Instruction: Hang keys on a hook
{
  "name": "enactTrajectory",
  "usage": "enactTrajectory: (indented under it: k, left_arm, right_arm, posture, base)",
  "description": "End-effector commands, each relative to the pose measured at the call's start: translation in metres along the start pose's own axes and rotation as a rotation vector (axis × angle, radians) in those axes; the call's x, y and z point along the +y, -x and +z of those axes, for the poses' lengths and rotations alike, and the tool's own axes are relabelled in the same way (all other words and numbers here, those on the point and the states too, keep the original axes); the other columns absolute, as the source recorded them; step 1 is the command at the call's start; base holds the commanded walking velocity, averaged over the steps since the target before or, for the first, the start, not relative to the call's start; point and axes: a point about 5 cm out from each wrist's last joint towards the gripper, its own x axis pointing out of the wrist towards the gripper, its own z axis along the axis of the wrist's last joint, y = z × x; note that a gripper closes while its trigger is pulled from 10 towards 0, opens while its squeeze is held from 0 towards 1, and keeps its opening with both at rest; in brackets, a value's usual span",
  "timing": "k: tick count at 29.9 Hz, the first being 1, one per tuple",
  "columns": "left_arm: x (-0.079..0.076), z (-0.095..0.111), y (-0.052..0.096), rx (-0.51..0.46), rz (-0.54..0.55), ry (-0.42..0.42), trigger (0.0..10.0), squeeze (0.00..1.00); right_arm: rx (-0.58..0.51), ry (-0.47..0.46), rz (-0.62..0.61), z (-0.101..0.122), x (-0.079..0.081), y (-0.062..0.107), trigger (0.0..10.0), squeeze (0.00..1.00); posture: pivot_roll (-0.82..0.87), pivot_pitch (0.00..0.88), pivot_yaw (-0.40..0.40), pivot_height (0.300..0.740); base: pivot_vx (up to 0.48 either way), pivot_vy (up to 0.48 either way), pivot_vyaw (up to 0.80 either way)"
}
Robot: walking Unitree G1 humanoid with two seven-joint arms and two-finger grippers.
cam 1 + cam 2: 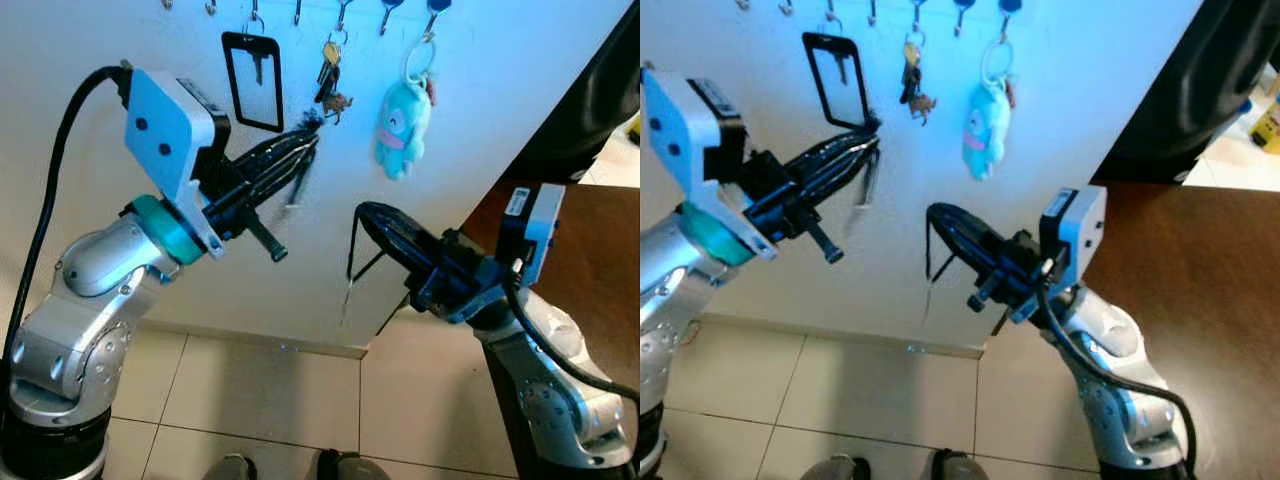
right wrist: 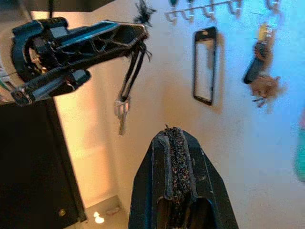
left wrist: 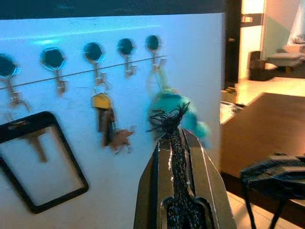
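Note:
My left gripper (image 1: 310, 138) is raised close to the white wall and is shut on a black cord whose frayed end (image 3: 167, 119) sticks out past the fingertips. A small silver key (image 2: 121, 110) dangles from the cord below the fingers. A row of hooks (image 3: 128, 67) runs above; four of them (image 3: 59, 82) look bare. On others hang a black badge holder (image 1: 252, 80), a key bunch (image 1: 330, 75) and a blue plush charm (image 1: 403, 125). My right gripper (image 1: 365, 213) is lower and to the right, shut, with a thin black strand (image 1: 351, 255) hanging under it.
A dark wooden table (image 1: 590, 250) stands to the right of the wall's corner, beside my right arm. A black object (image 1: 600, 100) rises above it. Tiled floor (image 1: 260, 400) lies below, with a person's feet at the bottom edge.

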Motion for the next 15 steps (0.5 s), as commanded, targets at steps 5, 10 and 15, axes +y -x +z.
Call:
enactTrajectory:
  k: [5,10,15]
  left_arm:
    - [0.022,0.010,-0.003,-0.062,0.166,0.018,10.0,0.00]
    - [0.023,0.003,0.000,-0.024,0.177,-0.021,10.0,0.00]
    - [0.023,-0.004,0.007,0.012,0.209,-0.006,10.0,0.00]
  right_arm:
    - [-0.008,0.009,-0.119,0.000,-0.014,-0.002,10.0,0.00]
    - [0.004,0.010,-0.119,-0.002,-0.014,-0.001,10.0,0.00]
    - [0.102,-0.050,0.085,-0.015,0.015,0.007,10.0,0.00]
  posture:
    - [0.02,0.101,0.026,0.740]
    - [0.02,0.101,0.027,0.740]
    - [0.02,0.100,0.032,0.740]
  base:
    - [0.000,0.000,0.00]
    - [0.000,0.000,0.00]
    - [0.000,0.000,0.00]
